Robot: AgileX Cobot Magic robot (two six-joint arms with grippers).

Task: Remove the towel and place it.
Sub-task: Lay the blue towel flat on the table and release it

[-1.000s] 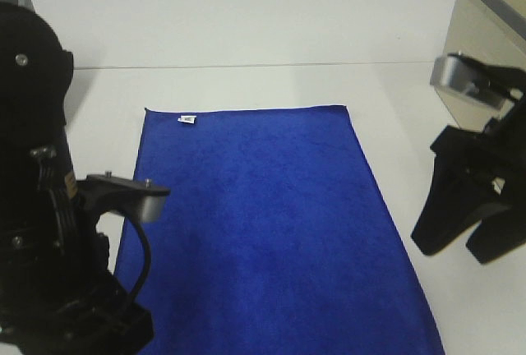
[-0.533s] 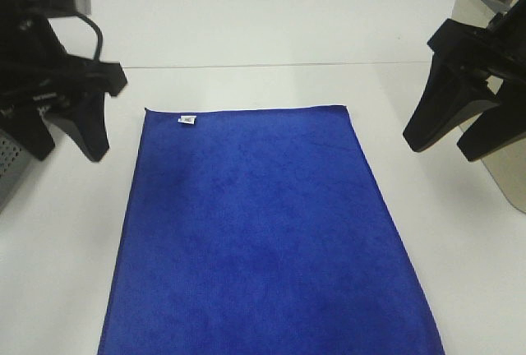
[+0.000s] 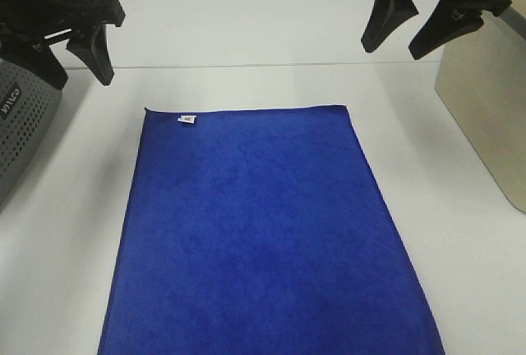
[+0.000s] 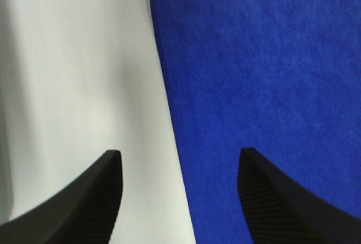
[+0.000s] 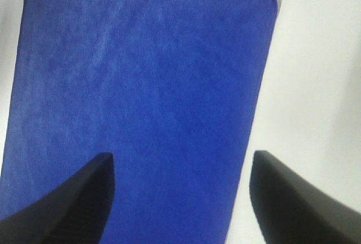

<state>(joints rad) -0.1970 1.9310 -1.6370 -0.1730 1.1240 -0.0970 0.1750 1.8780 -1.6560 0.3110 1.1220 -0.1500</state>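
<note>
While the large royal-blue plush towel (image 3: 263, 232) lies flat on the white table (image 3: 246, 26), you see the left gripper (image 3: 80, 76) and right gripper (image 3: 390, 49) raised near its far corners, both with jaws apart and empty.
</note>
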